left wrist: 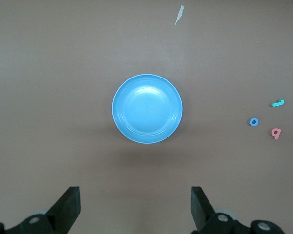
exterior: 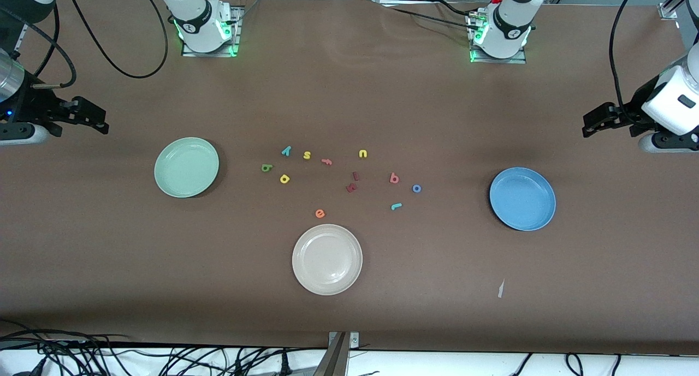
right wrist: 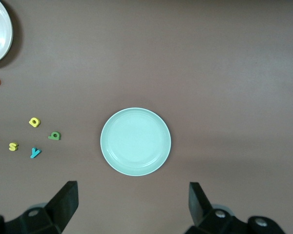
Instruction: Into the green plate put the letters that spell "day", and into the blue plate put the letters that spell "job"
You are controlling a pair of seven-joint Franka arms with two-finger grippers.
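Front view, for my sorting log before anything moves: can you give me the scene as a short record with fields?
green plate: empty, toward the right arm's end
blue plate: empty, toward the left arm's end
white plate: empty, nearest the front camera
day letters: green d, yellow a, teal y, all on the table
job letters: red b, blue o, teal j, all on the table
left gripper: open, holding nothing
right gripper: open, holding nothing

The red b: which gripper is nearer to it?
Left. The red b lies toward the blue plate; the open left gripper hangs at that end of the table. The open right gripper waits past the green plate.
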